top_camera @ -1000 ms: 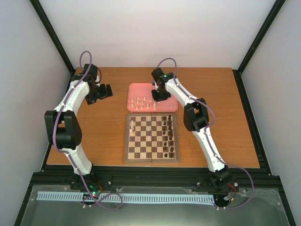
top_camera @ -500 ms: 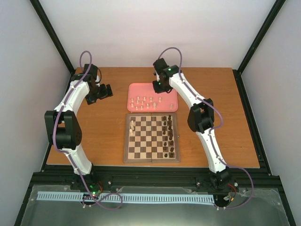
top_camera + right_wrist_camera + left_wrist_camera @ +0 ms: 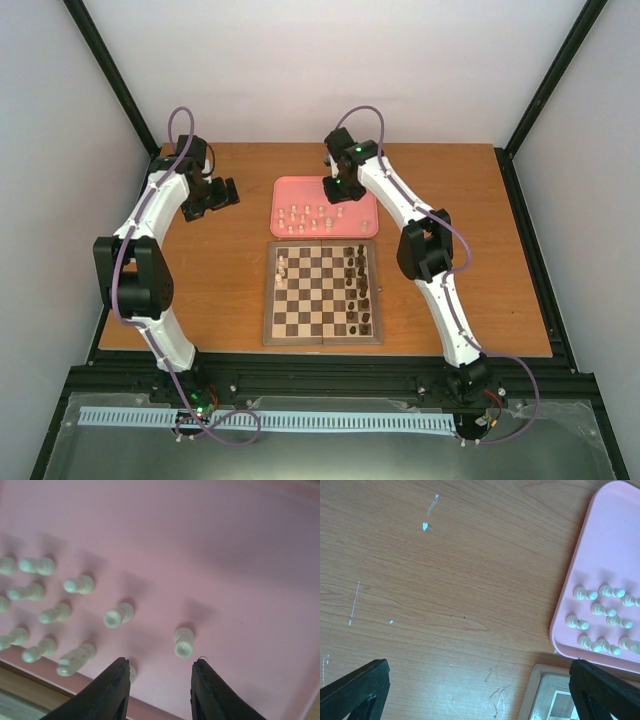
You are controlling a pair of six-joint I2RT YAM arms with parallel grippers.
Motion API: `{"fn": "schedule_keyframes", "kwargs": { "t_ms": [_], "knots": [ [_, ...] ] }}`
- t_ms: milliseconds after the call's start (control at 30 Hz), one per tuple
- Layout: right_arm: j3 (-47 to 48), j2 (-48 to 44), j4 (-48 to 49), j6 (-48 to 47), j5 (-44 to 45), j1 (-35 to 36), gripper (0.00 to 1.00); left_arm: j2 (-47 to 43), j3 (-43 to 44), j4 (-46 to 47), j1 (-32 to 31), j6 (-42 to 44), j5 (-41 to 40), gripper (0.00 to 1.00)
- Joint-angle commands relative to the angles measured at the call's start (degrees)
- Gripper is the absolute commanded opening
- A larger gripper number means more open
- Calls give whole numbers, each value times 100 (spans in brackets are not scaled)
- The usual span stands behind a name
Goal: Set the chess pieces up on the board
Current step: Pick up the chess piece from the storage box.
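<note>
Lifting back from the cluster, the right claw (image 3: 160, 669) sat higher and nearer the far side of the pink tray (image 3: 300, 187) than a second earlier, when it was low over the pieces. Its fingers had parted; the wrist view showed a gap with nothing in it, so it was released and empty. One upright cream pawn (image 3: 183, 643) stood just beyond that gap, untouched.

My reading: no piece came away with this lift, so the count on the board (image 3: 316, 300) did not go up. The claw seemed to be lining up for a fresh pick.

The left claw (image 3: 480, 680) hung spread wide over bare desk (image 3: 220, 280), left of the tray, gripping nothing.

Task's things: most cream pieces (image 3: 305, 214) stood upright in the tray's near half. A few cream pieces (image 3: 283, 267) stood on the board's left edge. The dark pieces (image 3: 360, 290) filled its right columns.

Materials:
- The pieces were small turned figures, round-headed and pale.
- The tray was matte pink with a raised rim and rounded corners.
- The board was checkered wood with a light border.
- The desk had a scuffed wood grain.
</note>
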Motion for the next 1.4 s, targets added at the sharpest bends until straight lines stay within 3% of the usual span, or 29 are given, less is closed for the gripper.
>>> {"fn": "schedule_keyframes", "kwargs": {
  "t_ms": [0,367,1033,1367],
  "knots": [
    [96,218,-278,38,-102,10,35,-234,67,-28,7,25,-10,100],
    [85,502,-354,160,-52,-73,28,-226,81,-47,7,26,-1,100],
    [103,817,-261,118,-52,-128,30,-156,175,-99,4,35,-68,100],
    [156,810,-85,110,-4,-138,21,-103,241,-127,4,39,-73,100]
  ]
}}
